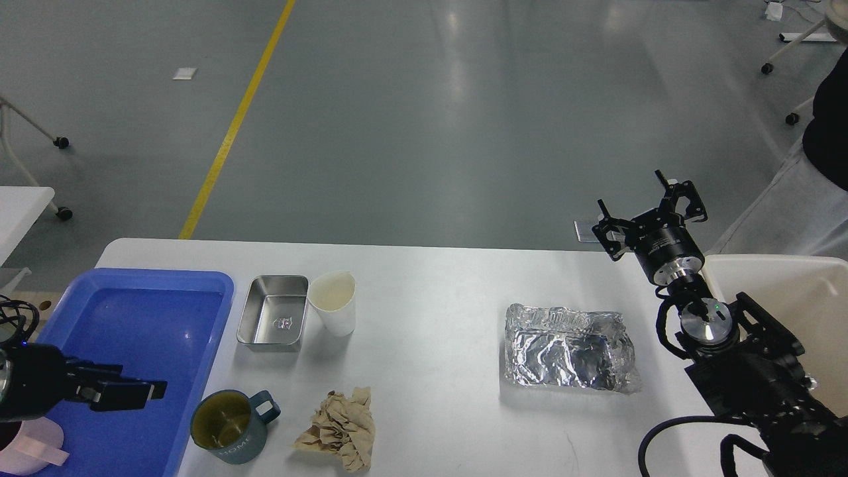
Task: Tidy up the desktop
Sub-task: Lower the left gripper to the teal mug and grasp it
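Our left claw hangs over the blue tray at the table's left edge; it is dark and seen side-on, so we cannot tell whether its fingers are parted or closed. A pale pink thing lies in the tray's near left corner, partly cut off by the frame. Just right of the tray, toward the far edge, sits a steel tin, and a white paper cup stands right beside it, its rim bent to a point. Nearer to us, a teal mug with its handle turned right rests just beside the tray's right rim. A crumpled brown paper lies close to the mug's right, near the front edge.

The white table fills the lower part of the view, its middle bare. Right of centre lies a crushed foil tray. Our right claw is raised beyond the table's far right corner, its fingers spread apart and holding nothing. A cream bin stands at the right edge, behind our right arm.
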`<action>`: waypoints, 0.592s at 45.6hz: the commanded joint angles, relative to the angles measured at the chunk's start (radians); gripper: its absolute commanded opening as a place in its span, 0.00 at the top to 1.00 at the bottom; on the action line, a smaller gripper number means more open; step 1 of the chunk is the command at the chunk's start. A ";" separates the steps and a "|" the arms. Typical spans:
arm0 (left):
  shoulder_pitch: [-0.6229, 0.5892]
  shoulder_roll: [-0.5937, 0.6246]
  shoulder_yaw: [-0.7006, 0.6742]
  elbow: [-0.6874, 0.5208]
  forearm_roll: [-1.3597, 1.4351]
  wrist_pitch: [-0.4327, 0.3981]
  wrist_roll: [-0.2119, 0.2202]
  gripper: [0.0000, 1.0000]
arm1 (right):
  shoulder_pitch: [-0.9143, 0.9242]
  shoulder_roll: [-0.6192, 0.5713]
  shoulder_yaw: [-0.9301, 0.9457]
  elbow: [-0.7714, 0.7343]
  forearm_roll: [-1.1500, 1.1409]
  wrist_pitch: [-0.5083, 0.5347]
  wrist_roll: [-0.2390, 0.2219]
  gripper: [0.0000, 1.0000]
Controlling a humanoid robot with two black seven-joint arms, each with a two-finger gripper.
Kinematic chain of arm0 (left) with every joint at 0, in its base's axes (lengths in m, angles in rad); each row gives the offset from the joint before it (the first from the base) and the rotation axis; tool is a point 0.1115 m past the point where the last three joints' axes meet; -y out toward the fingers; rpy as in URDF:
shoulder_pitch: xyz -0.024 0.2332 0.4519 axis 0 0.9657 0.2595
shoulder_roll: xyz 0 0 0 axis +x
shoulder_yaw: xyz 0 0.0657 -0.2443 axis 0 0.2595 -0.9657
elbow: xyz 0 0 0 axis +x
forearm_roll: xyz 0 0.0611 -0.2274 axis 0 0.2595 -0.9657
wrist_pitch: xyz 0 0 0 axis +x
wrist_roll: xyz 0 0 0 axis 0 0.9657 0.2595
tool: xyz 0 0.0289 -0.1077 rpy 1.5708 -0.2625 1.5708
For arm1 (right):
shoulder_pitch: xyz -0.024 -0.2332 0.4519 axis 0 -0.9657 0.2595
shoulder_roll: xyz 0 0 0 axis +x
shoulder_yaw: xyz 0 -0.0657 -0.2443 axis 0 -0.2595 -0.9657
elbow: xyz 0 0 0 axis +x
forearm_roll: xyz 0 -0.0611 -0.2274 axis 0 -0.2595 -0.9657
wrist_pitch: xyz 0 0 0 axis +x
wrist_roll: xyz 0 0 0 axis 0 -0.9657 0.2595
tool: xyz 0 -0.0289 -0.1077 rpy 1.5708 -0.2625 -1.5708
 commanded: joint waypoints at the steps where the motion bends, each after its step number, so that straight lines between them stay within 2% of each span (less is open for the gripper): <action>1: 0.013 -0.047 0.037 0.029 0.031 0.035 0.039 0.14 | 0.000 0.002 -0.001 0.000 0.000 0.000 0.000 0.00; 5: 0.012 -0.092 0.080 0.049 0.028 0.067 0.100 0.14 | 0.000 0.002 0.001 0.000 0.000 0.000 0.000 0.00; 8: 0.010 -0.124 0.103 0.058 0.031 0.088 0.120 0.14 | 0.000 0.002 0.001 0.000 0.000 0.000 0.000 0.00; 27: 0.009 -0.208 0.114 0.098 0.020 0.144 0.130 0.16 | -0.005 0.002 -0.001 -0.017 0.000 0.005 0.000 0.00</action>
